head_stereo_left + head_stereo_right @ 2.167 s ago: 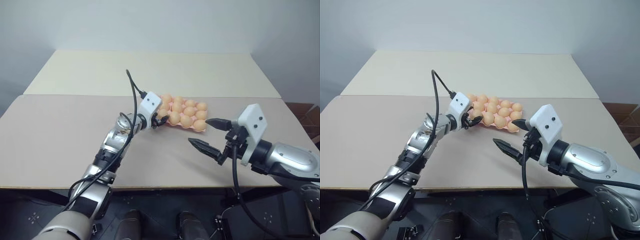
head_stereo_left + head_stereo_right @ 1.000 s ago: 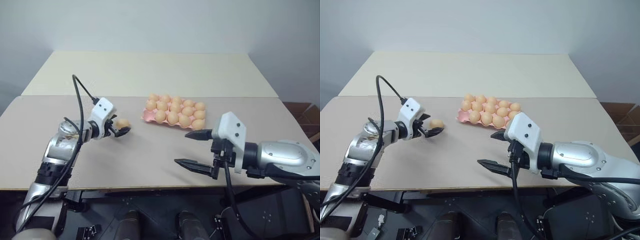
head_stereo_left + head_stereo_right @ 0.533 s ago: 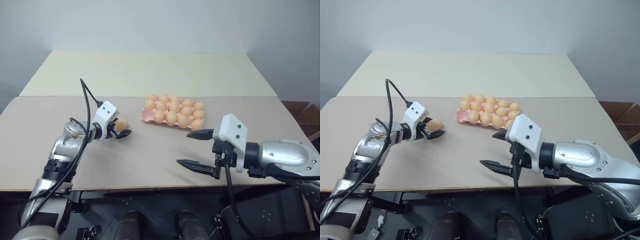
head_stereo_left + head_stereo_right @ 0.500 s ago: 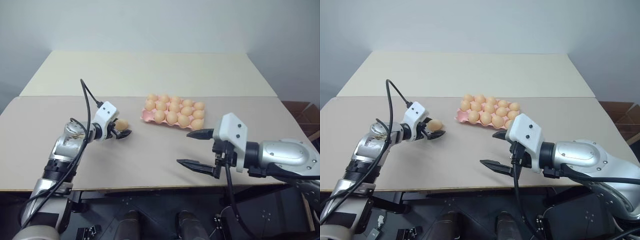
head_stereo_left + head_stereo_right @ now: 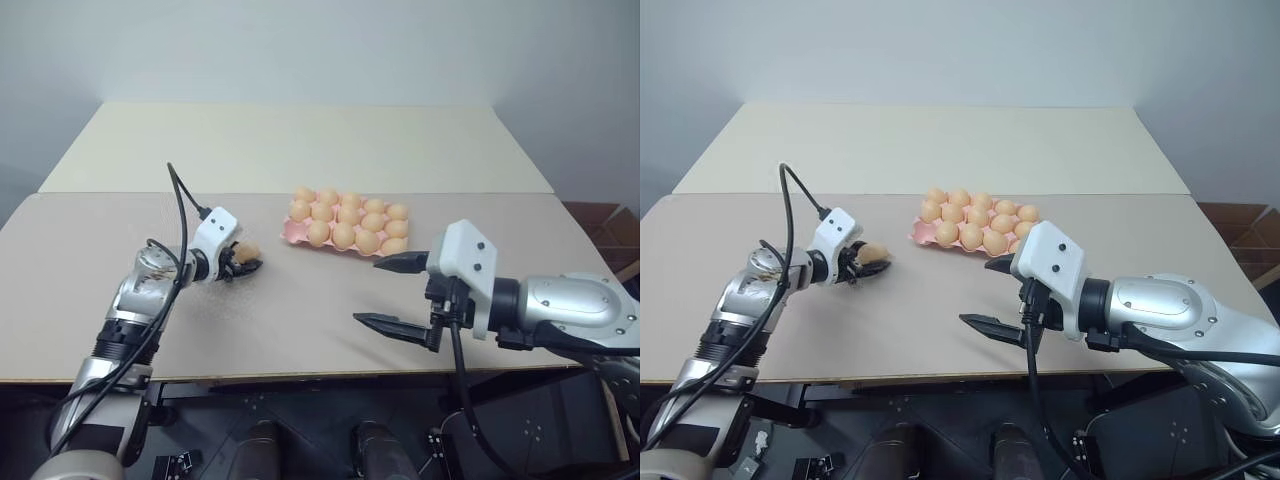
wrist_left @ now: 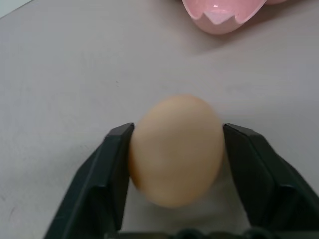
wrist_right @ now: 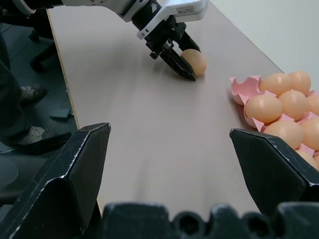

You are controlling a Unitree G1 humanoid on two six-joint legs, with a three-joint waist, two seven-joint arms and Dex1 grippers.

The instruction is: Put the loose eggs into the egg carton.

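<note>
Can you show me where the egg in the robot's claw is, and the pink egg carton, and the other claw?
Egg [image 6: 175,149]: left wrist view, middle of its shell.
Egg carton [image 7: 239,88]: right wrist view, its empty pink corner cup.
Right claw [image 5: 392,293]: left eye view, the gap between its two open fingertips.

The egg [image 6: 175,149] is pale orange-tan, the carton [image 5: 291,232] pink, the table [image 5: 300,320] plain beige, and the left gripper's fingers [image 6: 112,174] black.

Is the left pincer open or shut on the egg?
Shut on the egg: both fingers of the left pincer press its sides.
</note>
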